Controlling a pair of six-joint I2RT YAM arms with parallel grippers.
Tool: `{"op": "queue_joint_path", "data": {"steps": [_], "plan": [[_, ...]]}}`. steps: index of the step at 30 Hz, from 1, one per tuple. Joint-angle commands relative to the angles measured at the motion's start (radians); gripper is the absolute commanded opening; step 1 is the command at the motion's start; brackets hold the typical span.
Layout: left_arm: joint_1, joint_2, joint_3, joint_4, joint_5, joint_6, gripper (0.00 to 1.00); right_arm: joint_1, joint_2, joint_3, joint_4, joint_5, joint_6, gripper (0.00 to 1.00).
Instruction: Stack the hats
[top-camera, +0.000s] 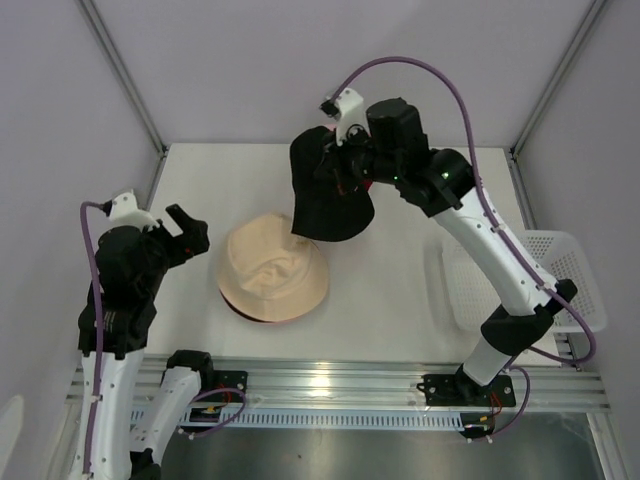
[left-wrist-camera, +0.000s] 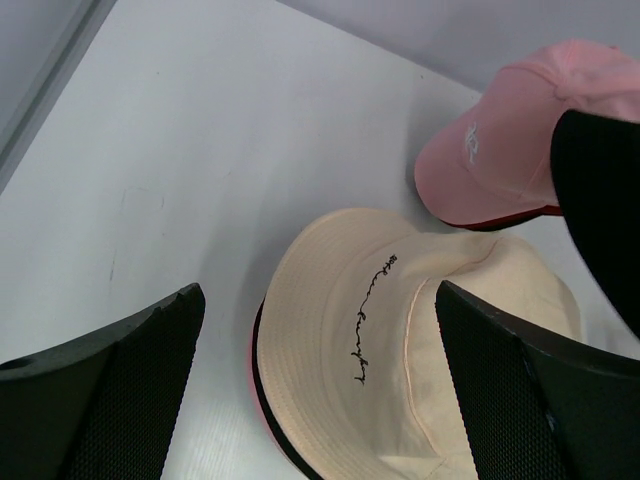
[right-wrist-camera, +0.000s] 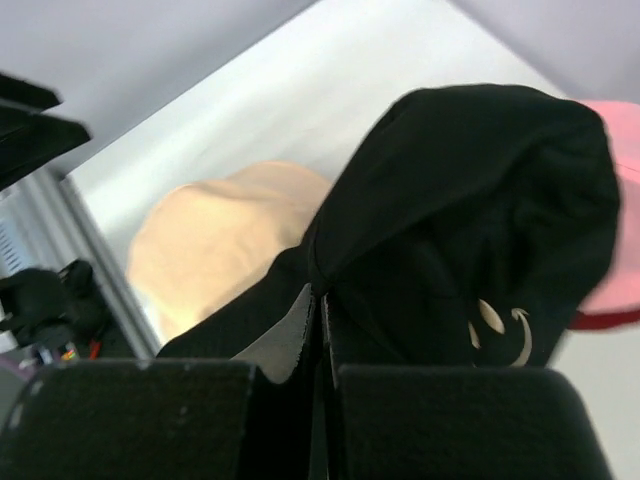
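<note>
Right gripper (top-camera: 347, 168), pinched on the limp black hat (top-camera: 330, 205) hanging far-right of the cream hat (top-camera: 272, 268), could release it folded or off-centre; left gripper (top-camera: 190, 228) stands wide open.

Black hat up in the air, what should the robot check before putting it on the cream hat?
1. Right gripper shut on the black hat: ok.
2. Black hat centred over the cream hat: not ok, it hangs over the far edge only.
3. Cream hat lying flat, crown up: ok.
4. Left gripper open and beside the cream hat, not over it: ok.
5. Black hat's opening facing down: cannot tell.
</note>
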Motion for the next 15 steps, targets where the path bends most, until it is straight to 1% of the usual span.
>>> {"op": "queue_joint_path", "data": {"steps": [1, 3, 4, 8, 11, 15], "plan": [[0.008, -0.05, 0.03, -0.032, -0.063, -0.046, 0.99, 0.074, 0.006, 0.077, 0.074, -0.061, -0.037, 0.0], [0.01, -0.06, 0.031, -0.04, -0.071, -0.053, 0.99, 0.09, 0.015, 0.085, 0.111, -0.076, -0.016, 0.0], [0.01, -0.068, 0.03, -0.049, -0.084, -0.058, 1.0, 0.097, 0.014, 0.085, 0.124, -0.122, -0.01, 0.0], [0.011, -0.074, 0.021, -0.056, -0.107, -0.07, 1.0, 0.12, 0.011, 0.097, 0.206, -0.223, 0.035, 0.0], [0.011, -0.077, 0.007, -0.048, -0.1, -0.082, 1.0, 0.159, 0.026, 0.134, 0.195, -0.231, 0.012, 0.0], [0.013, -0.088, -0.015, -0.043, -0.101, -0.105, 1.0, 0.173, 0.077, 0.184, 0.189, -0.242, 0.007, 0.0]]}}
